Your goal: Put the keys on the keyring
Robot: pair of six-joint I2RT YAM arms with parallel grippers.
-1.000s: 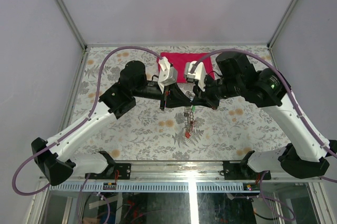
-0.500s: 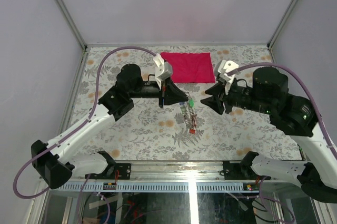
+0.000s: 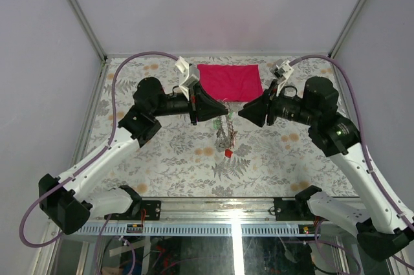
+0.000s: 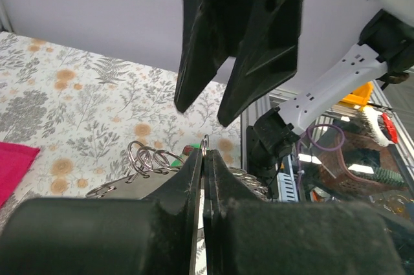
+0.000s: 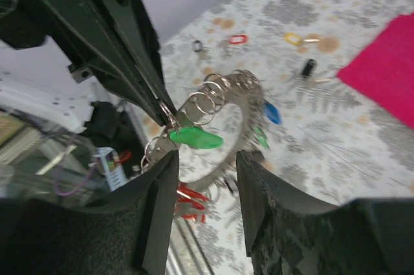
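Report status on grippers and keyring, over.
Left gripper shut on keyring, held above table. Right gripper open, empty, facing the ring. Some keys already hang on it; others loose on table. Nothing between.

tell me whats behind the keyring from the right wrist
Beyond the keyring: red key, yellow key, black key and red cloth on the table. The left gripper hides the rest.
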